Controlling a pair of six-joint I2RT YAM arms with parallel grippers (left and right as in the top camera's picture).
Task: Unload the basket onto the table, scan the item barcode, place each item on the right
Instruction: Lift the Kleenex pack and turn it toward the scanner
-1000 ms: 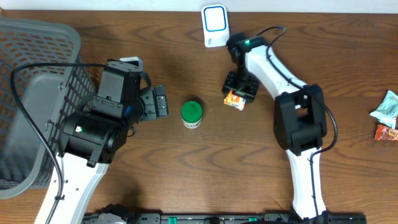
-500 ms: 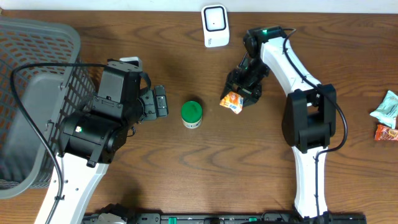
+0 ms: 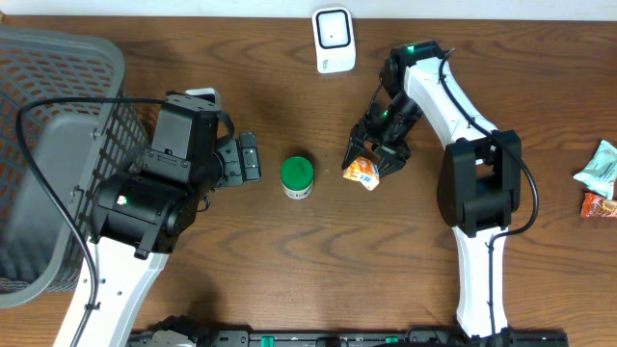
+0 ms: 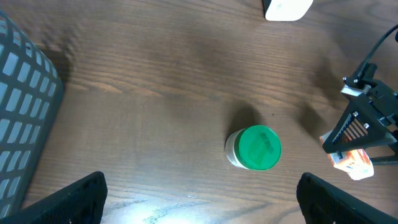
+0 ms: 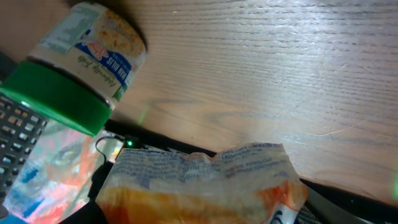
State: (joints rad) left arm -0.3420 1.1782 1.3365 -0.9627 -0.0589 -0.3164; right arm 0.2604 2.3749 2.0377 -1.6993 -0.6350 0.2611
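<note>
Since before, the right gripper [image 3: 372,162] carried the orange packet [image 3: 362,173], firmly grasped, nearer the green-lidded jar [image 3: 297,177] beside it. The left gripper [image 3: 247,157] is released wide.

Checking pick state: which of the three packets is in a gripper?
The orange packet, held by the right gripper beside the green-lidded jar. The teal packet and the red packet lie ungripped at the right edge of the table.

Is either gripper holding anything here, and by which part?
The right gripper holds the orange snack packet by one end; its crimped end sticks out free. The left gripper is open and empty.
</note>
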